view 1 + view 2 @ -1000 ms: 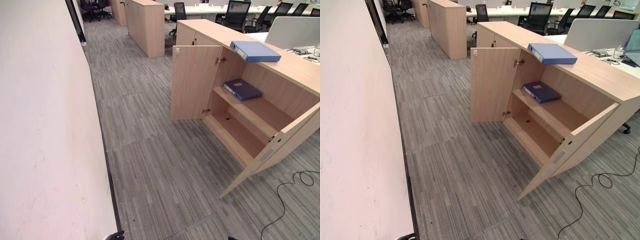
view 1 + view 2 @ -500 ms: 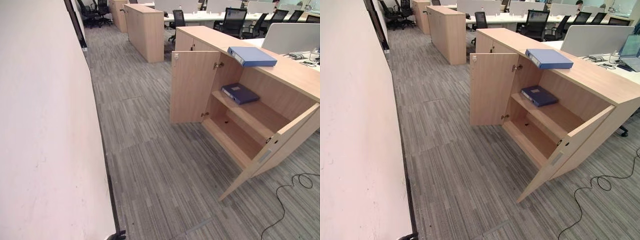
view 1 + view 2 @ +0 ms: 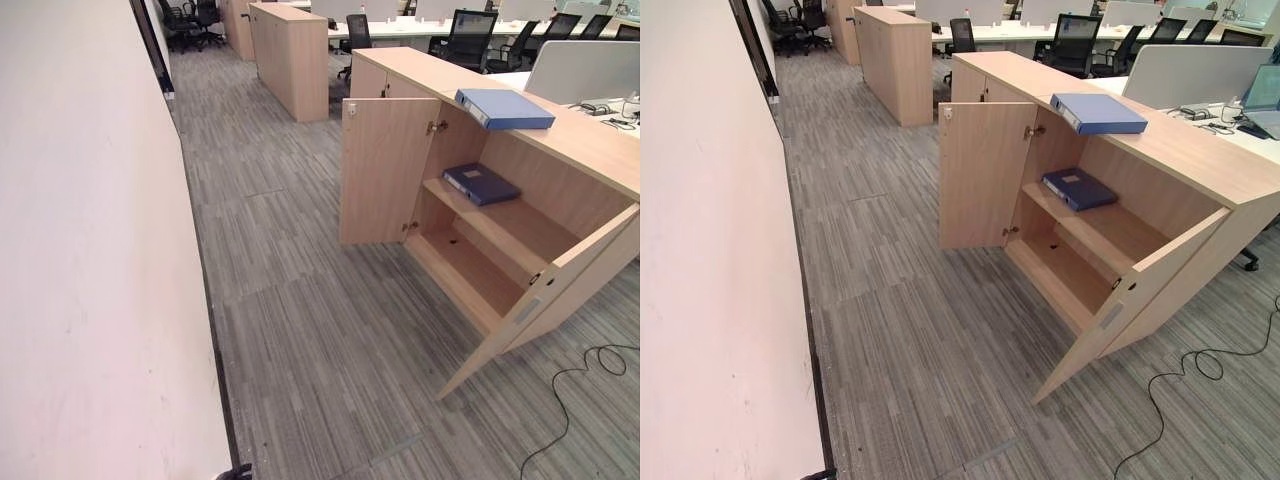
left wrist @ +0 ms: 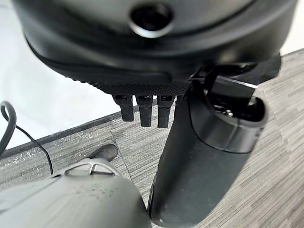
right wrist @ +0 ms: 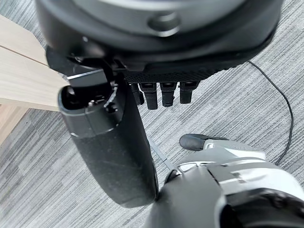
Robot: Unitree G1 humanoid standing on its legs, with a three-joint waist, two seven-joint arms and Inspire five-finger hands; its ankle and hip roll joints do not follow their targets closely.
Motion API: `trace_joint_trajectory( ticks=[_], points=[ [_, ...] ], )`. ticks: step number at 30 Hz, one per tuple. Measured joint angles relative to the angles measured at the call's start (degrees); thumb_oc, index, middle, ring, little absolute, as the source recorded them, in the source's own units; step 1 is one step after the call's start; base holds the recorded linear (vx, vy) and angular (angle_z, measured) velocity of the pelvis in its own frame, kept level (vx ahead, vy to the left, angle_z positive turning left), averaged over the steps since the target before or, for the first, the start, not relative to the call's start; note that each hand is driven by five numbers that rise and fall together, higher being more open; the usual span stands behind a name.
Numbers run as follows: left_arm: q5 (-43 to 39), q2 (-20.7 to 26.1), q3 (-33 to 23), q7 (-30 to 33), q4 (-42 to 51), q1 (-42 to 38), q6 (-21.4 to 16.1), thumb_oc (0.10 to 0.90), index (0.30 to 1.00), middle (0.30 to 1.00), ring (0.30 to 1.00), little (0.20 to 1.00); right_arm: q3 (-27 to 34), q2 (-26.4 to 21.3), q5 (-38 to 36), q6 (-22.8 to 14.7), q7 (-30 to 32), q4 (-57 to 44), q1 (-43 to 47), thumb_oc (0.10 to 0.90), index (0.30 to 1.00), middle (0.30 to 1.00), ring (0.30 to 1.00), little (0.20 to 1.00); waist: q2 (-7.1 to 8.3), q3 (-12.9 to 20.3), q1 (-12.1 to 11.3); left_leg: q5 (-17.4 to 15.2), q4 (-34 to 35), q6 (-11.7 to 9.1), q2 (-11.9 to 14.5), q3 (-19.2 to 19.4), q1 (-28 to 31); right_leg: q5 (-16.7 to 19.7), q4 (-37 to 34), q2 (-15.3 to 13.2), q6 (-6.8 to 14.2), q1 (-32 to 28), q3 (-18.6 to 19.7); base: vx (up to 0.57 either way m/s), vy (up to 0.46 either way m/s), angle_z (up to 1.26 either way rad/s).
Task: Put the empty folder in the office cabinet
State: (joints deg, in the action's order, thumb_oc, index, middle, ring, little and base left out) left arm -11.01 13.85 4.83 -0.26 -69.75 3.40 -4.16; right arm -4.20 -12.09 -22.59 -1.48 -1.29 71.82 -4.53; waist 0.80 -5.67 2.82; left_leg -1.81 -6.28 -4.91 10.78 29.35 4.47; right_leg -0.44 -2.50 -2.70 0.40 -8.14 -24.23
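Nothing among the objects has shifted: one blue folder (image 3: 504,107) lies atop the open cabinet (image 3: 590,140), both hands (image 4: 142,111) (image 5: 164,92) hanging relaxed, empty.

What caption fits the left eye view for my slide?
Open cabinet with one blue folder on top and a darker folder on its upper shelf.

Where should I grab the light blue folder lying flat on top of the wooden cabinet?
Pinch the light blue folder by the edge overhanging the wooden cabinet front, coming from the open-door side: it lies flat, so that jutting edge likely lets fingers get underneath.
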Motion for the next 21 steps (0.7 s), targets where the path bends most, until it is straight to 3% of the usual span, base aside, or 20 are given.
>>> trace_joint_trajectory(
  ticks=[1,3,4,5,7,9,10,12,14,18,21],
  points=[
    [-0.31,-0.1,-0.65,-0.01,-0.6,-0.24,-0.26,0.8,0.9,0.9,0.9,0.9,-0.04,0.22,-0.01,0.0,-0.03,0.09,0.6,0.8,0.9,0.9,0.9,0.9,0.34,-0.74,-0.25,0.26,-4.47,-0.69,1.35,-0.54,-1.83,-0.75,0.02,0.58,-0.46,0.58,0.2,-0.04,-0.233,0.12],
    [-2.28,-0.22,-1.62,0.09,-0.67,-1.78,-1.24,0.8,0.9,0.9,0.9,0.9,0.11,0.22,-0.03,0.08,-0.14,0.43,1.75,0.8,0.9,0.9,0.9,0.9,1.4,-2.4,-0.76,2.92,-13.51,-4.45,3.06,-3.31,-6.9,-1.24,0.77,1.12,-1.5,0.76,0.07,0.03,-0.173,0.24],
    [-2.34,-0.1,-2.01,0.1,0.32,-3.99,-1.78,0.8,0.9,0.9,0.9,0.9,0.97,-0.06,-0.06,0.1,-0.32,0.1,2.42,0.8,0.9,0.9,0.9,0.9,2.12,-4.52,-1.19,5.88,-21.75,-6.83,5.23,-6.06,-11.96,-2.24,2.76,-0.11,-3.94,1.7,-0.04,0.23,-0.026,0.35],
    [-2.46,0.15,-2.19,-0.09,0.75,-5.17,-2.0,0.8,0.9,0.9,0.9,0.9,1.02,-0.13,-0.07,0.1,0.1,0.54,2.96,0.8,0.9,0.9,0.9,0.9,2.34,-6.19,-1.49,7.06,-24.09,-7.43,6.81,-4.65,-13.45,-2.1,1.97,-0.04,-4.0,0.91,-0.09,0.26,0.008,0.23],
    [-2.46,0.07,-2.2,0.06,0.87,-5.14,-2.18,0.8,0.9,0.9,0.9,0.9,0.63,-0.78,-0.07,0.44,0.36,1.04,3.73,0.8,0.9,0.9,0.9,0.9,2.13,-6.93,-1.2,8.24,-20.83,-7.91,9.52,-2.92,-13.25,-2.36,0.12,1.3,-3.65,-1.23,0.14,0.24,0.069,0.02],
    [-2.25,-0.14,-1.41,0.05,0.1,-5.21,-1.92,0.8,0.9,0.9,0.9,0.9,0.44,-1.24,-0.07,0.44,0.32,1.1,3.36,0.8,0.9,0.9,0.9,0.9,0.73,-7.18,-0.64,11.13,-9.64,-7.76,11.67,-3.11,-10.4,-2.45,-0.88,3.63,-4.27,-2.69,0.0,0.16,0.136,0.03],
    [-2.27,-0.35,-0.92,0.05,0.06,-4.91,-2.02,0.8,0.9,0.9,0.9,0.9,0.36,-1.16,-0.07,0.44,0.28,1.09,3.33,0.8,0.9,0.9,0.9,0.9,0.58,-7.18,-0.54,12.49,-5.32,-7.86,12.83,-3.58,-10.27,-2.55,-0.57,4.31,-3.48,-3.16,0.49,0.08,0.141,-0.07],
    [-2.21,-0.25,-0.51,-0.05,0.06,-5.21,-1.89,0.8,0.9,0.9,0.9,0.9,0.23,-1.1,-0.06,0.46,0.25,1.05,3.6,0.8,0.9,0.9,0.9,0.9,0.49,-7.5,-0.61,14.64,5.16,-7.98,13.97,-6.61,-10.35,-3.2,0.91,5.86,-3.84,-2.26,0.85,0.2,0.173,-0.12],
    [-2.24,-0.23,-0.62,0.71,0.06,-5.41,-2.05,0.8,0.9,0.9,0.9,0.9,-0.68,-1.69,-0.01,0.49,0.29,1.04,3.72,0.8,0.9,0.9,0.9,0.9,0.18,-7.94,-1.35,17.23,9.75,-8.86,16.18,-9.43,-10.03,-4.73,2.51,7.1,-3.89,-2.48,1.69,0.33,0.143,-0.3],
    [-2.3,-0.06,-0.7,1.22,0.09,-5.05,-2.2,0.8,0.9,0.9,0.9,0.9,-0.92,-2.21,0.11,0.45,0.47,1.07,3.39,0.8,0.9,0.9,0.9,0.9,0.3,-8.0,-1.65,18.73,11.03,-8.36,17.53,-9.77,-10.36,-7.51,4.9,6.71,-4.49,-3.3,3.75,0.32,0.136,-0.23],
    [-2.33,-0.08,-1.14,0.9,-0.22,-5.71,-2.38,0.8,0.9,0.9,0.9,0.9,-1.27,-1.87,0.91,0.45,0.36,1.64,3.42,0.8,0.9,0.9,0.9,0.9,0.21,-7.97,-1.93,18.94,11.05,-7.76,16.86,-9.48,-10.66,-9.67,5.45,5.68,-2.62,-5.23,6.78,0.39,0.208,-0.35]
  ],
)
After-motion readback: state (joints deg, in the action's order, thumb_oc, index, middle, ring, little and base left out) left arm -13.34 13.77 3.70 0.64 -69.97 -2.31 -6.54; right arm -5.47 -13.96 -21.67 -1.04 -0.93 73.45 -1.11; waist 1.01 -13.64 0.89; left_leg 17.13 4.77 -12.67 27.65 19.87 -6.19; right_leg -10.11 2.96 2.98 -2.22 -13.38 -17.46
